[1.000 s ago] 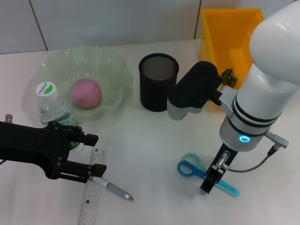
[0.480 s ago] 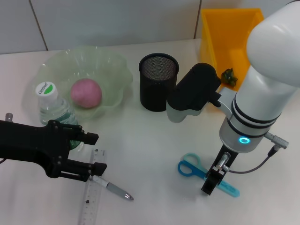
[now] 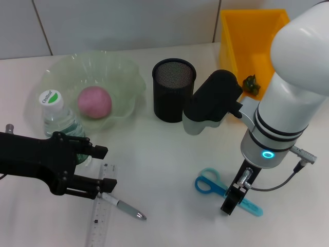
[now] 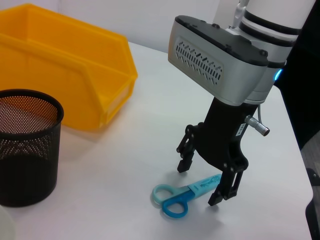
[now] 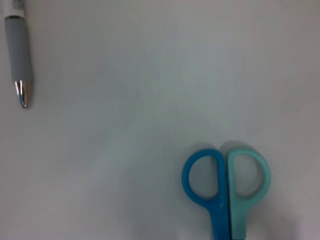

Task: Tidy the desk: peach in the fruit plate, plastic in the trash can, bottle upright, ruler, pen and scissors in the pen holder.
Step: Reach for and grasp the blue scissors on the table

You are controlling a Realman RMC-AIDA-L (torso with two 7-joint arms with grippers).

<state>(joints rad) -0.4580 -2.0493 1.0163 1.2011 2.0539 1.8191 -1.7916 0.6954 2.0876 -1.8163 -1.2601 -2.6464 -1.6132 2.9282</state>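
Right pincer down a touch lower than a second ago, since half a second back no visible shift. Jaws spread, straddling blade end of scissors, nothing gripped. Scissors flat on worktop, handles toward pen holder. Judgement: descent done, closing is next.

Left pincer unmoved, released, hovering over ruler and pen.

Peach in fruit plate; bottle upright. Ruler, pen, scissors left.

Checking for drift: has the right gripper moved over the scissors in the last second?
No. The right gripper has kept its place over the scissors, judged against those still scissors; its jaws straddle the blades, open.
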